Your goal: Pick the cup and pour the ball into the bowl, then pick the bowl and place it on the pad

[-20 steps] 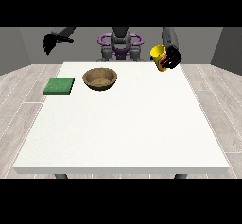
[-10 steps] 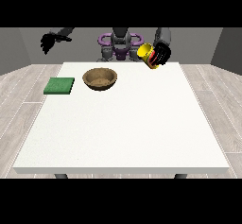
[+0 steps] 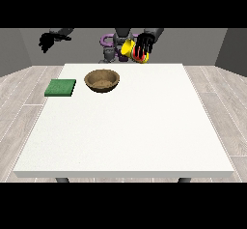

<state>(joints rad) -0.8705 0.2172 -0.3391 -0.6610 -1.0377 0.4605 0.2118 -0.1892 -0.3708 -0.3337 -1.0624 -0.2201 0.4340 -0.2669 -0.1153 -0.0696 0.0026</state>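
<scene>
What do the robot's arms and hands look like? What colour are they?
Both hands are black, with dark fingers and a thumb. The hand at the view's left sits at the end of a grey arm. The hand at the view's right also joins a grey arm. No cables, markings or sleeves show on them.

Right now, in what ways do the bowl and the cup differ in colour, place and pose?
The bowl is brown and wide; the cup is yellow with red. The bowl rests upright on the white table, beside the green pad; the cup is held tilted above the far edge by the hand at the view's right. Both are open containers.
</scene>
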